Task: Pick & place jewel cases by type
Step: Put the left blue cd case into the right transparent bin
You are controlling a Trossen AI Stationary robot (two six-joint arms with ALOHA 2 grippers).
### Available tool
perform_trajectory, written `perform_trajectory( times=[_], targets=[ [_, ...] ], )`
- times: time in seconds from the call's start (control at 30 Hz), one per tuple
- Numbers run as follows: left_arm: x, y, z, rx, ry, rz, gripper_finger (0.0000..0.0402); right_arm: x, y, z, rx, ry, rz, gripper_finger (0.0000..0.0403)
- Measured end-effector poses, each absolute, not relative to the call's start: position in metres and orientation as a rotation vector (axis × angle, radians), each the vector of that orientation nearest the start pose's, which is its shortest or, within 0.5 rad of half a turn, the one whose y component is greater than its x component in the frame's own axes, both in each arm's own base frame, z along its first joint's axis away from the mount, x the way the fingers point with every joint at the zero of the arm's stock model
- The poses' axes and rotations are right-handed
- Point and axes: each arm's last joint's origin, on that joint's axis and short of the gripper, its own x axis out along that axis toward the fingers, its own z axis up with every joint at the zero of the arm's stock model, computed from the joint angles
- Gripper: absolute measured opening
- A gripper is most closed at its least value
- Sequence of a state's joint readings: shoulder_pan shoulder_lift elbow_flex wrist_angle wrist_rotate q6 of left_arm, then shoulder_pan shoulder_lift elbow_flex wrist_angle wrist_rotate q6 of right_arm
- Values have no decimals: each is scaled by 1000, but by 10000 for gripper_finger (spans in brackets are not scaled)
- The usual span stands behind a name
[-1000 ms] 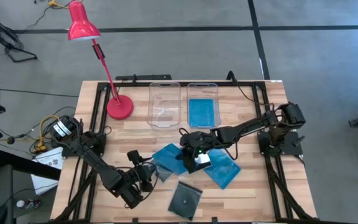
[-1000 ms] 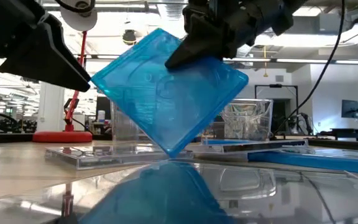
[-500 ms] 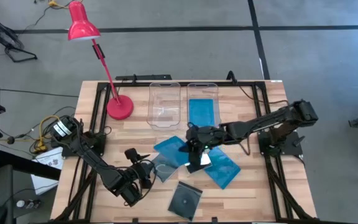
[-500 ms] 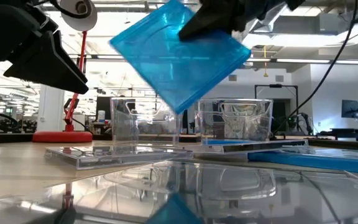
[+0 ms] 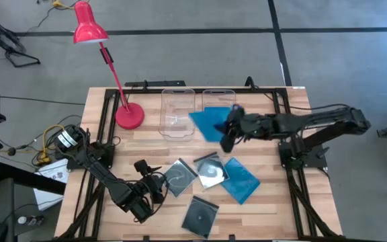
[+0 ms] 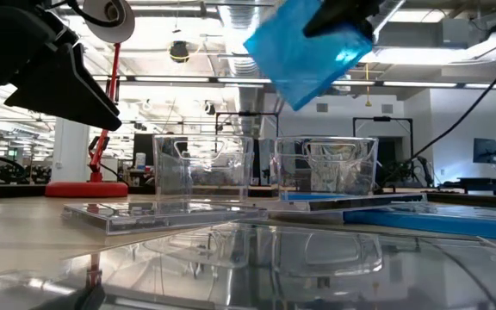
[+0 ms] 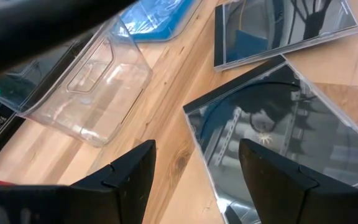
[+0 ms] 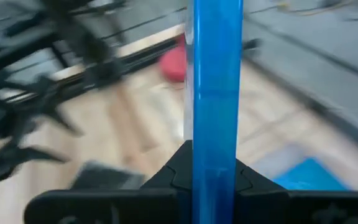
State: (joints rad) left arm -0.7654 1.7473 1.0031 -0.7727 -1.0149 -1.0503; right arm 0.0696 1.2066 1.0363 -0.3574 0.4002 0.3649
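R tool [image 5: 228, 134] clamps 1 blue jewel case [image 5: 209, 124] edge-on above the bins; L tool [image 5: 154, 188] open nr clear cases.

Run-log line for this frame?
right gripper: jaws shut on blue jewel case, raised over right bin | left gripper: jaws open, low by clear jewel cases
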Motion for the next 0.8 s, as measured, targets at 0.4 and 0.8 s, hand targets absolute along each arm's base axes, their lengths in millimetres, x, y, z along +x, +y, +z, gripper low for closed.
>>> perform_trajectory(
  times=[0.4, 0.8],
  targets=[
    [227, -184, 159, 196, 684, 614, 226, 253, -60, 303, 359, 539, -724, 22],
    [227, -185, 159, 185, 681, 617, 226, 269, -111, 260, 560, 680, -775, 24]
  ],
)
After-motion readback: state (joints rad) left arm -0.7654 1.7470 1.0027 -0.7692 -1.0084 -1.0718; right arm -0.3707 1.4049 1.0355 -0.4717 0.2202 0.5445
